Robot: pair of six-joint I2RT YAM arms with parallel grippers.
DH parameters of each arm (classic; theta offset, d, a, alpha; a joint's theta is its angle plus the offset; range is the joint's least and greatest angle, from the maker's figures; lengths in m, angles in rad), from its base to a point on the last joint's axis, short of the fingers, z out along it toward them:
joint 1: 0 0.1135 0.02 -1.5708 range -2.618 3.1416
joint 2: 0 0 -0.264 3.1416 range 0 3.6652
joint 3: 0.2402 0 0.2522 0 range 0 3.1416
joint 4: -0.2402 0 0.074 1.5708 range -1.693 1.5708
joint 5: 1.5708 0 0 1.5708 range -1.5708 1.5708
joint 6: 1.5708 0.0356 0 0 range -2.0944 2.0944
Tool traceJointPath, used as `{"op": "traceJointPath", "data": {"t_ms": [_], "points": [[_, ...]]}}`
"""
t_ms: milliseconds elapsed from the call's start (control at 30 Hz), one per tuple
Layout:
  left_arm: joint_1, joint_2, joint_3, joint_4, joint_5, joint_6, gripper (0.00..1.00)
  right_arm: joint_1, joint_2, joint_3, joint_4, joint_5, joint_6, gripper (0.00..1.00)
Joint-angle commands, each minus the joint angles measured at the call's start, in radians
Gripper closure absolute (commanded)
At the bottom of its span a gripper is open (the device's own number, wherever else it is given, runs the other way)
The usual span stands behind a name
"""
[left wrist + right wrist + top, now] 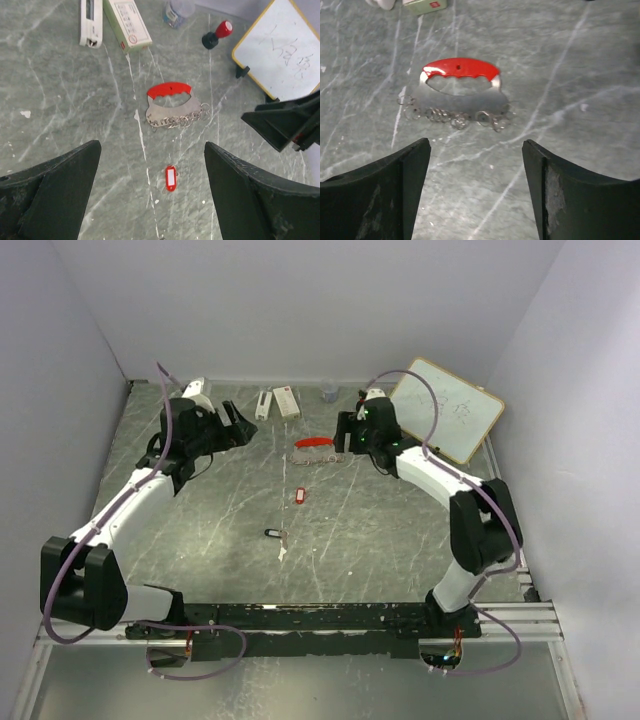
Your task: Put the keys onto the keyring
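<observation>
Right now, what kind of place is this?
Probably a robot test booth: plain white walls close in a marbled table, and the left arm and right arm are bolted at its edge.

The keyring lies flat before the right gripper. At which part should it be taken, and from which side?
Probably the red handle of the keyring, from above, with one finger in the cutout under the arch and one beyond its far edge. The handle looks like the thickest part; the metal plate lies flat and its small rings are loose. The right gripper is open and faces it.
</observation>
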Motion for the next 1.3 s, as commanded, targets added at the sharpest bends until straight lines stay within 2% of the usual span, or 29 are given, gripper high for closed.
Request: {"op": "traceJointPath", "data": {"t_ms": [0, 200, 367, 933, 1267], "points": [[-0.037, 0.026, -0.021, -0.007, 0.012, 0.012, 0.04, 0.031, 0.076, 0.084, -0.007, -0.062, 0.0, 0.29], [-0.067, 0.055, -0.043, -0.003, 0.022, 0.009, 0.04, 0.046, 0.178, 0.144, -0.012, -0.11, 0.008, 0.44], [-0.073, 0.058, -0.057, 0.0, 0.018, 0.01, 0.04, 0.06, 0.252, 0.179, -0.024, -0.125, 0.005, 0.53], [-0.075, 0.076, -0.065, -0.004, 0.025, 0.013, 0.04, 0.075, 0.404, 0.244, -0.024, -0.12, 0.01, 0.65], [-0.075, 0.083, -0.062, -0.009, 0.015, 0.021, 0.04, 0.075, 0.434, 0.266, -0.026, -0.099, 0.013, 0.74]]}}
